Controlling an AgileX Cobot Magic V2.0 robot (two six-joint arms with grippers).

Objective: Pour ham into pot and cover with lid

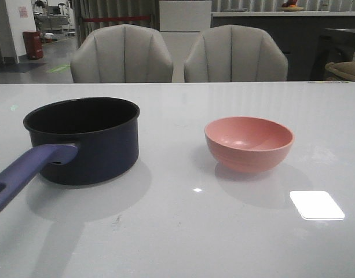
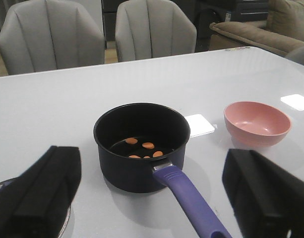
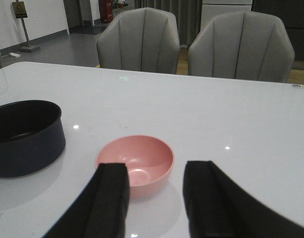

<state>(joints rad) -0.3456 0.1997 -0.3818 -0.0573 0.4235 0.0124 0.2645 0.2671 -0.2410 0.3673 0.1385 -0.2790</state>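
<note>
Both of my tools hang above the surface [image 1: 183, 243] with nothing in them. On my left tool [image 2: 152, 198] the fingers [image 2: 40, 191] stand spread wide, the pot showing between them. On my right tool [image 3: 154, 198] the fingers [image 3: 109, 198] are parted too, the gap narrower, the pink bowl [image 1: 249, 142] just beyond their tips.

Two grey chairs [image 1: 122, 55] stand behind the far edge of the white surface.

On that surface the pot [image 1: 84, 139] sits upright on my left side, its mouth uncovered, its purple-blue handle [image 1: 26, 174] reaching back toward me. The pink bowl stands upright well apart from it on my right, nothing inside it.

At the pot's black bottom lies the ham [image 2: 144, 148], several small orange slices lying close together on the handle side.

Beside my left tool a curved metal rim over glass peeks out at the picture's edge, likely the lid [image 2: 66, 223]; I cannot tell more of it.
</note>
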